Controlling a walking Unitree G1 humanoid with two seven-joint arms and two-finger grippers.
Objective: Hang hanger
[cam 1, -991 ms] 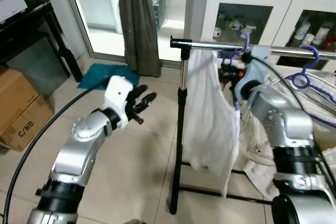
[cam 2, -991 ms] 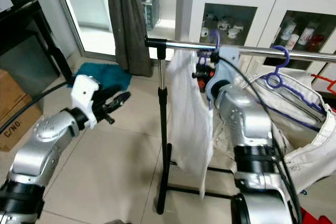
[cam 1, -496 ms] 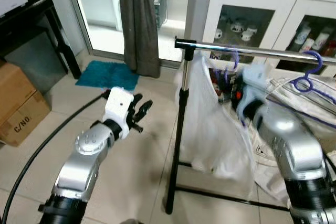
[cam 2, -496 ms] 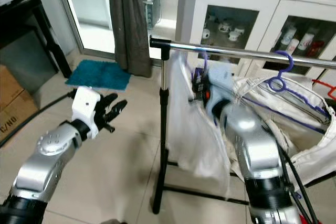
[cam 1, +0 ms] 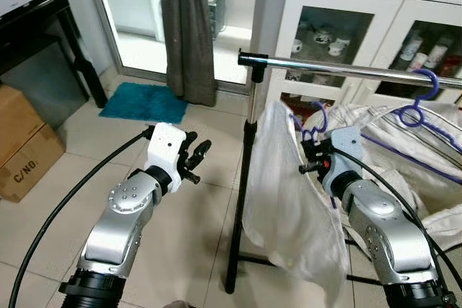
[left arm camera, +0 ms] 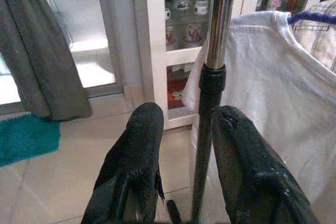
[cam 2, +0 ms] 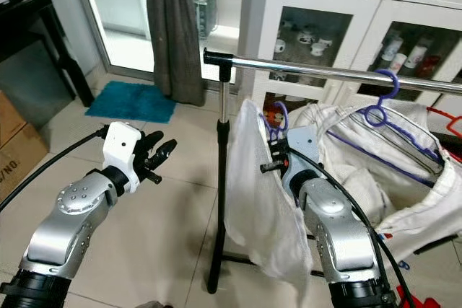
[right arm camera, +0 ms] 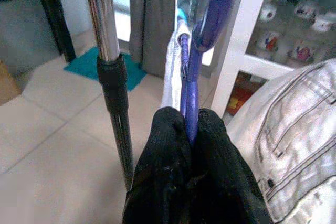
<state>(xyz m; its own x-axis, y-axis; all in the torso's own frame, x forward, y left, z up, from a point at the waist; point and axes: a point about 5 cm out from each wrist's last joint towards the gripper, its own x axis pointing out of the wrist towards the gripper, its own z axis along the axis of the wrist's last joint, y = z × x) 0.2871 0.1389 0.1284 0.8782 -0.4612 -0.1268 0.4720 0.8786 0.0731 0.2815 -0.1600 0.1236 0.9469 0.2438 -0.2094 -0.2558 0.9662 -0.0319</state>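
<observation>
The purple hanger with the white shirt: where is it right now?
In the left eye view the purple hanger is clamped in the right gripper, below the rail, beside the rack's upright pole.

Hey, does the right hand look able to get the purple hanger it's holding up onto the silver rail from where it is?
Probably yes. The right hand grips the purple hanger with its white garment just below the silver rail. Open rail lies above the hook; the other hanger hangs further along.
</observation>
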